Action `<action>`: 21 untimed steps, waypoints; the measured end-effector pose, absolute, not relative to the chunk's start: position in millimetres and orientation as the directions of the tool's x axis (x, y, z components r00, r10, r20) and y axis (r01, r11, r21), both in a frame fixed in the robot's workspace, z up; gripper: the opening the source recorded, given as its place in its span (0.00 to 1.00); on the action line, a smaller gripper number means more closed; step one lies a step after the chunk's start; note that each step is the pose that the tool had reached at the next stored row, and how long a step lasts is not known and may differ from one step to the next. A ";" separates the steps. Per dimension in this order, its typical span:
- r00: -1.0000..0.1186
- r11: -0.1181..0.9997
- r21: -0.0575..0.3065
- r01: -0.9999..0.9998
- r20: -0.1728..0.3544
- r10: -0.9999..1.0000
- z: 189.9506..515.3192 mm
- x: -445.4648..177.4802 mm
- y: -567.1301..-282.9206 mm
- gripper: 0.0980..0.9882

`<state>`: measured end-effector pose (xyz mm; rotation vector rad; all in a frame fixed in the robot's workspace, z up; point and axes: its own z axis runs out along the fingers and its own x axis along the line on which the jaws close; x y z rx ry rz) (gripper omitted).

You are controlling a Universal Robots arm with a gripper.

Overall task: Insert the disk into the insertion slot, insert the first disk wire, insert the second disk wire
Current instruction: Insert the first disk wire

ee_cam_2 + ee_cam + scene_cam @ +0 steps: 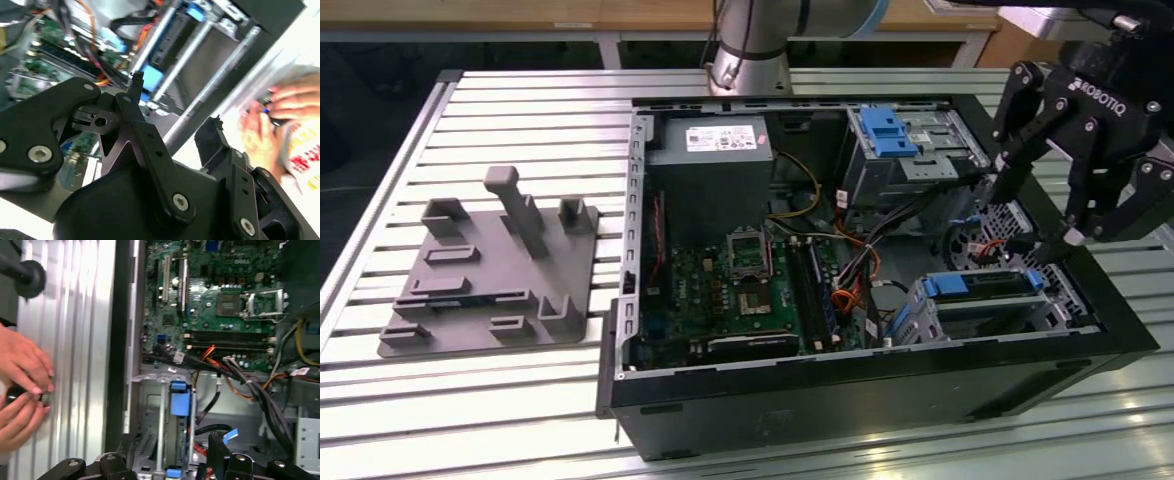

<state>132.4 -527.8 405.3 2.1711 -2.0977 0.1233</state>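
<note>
End effector [1037, 218] black, angular, spread wide, empty; blue-framed disk [983, 284] inside perforated insertion slot [1001, 312].

- You'll find the disk [983, 284], silver-grey in its blue carrier, standing on edge inside the insertion slot.
- The insertion slot [994, 318], a small perforated metal cage, sits low in the case at the exterior view's right.

Grey fixture plate [480, 295], green motherboard [720, 290]
</note>
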 end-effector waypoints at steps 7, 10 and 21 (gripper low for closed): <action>0.038 -0.029 0.046 -0.999 0.217 -0.976 402.3 146.1 -527.2 0.67; 0.035 -0.025 0.049 -0.998 0.217 -0.976 397.6 153.4 -524.8 0.67; 0.016 -0.005 0.049 -0.999 0.221 -0.975 387.0 155.8 -499.2 0.67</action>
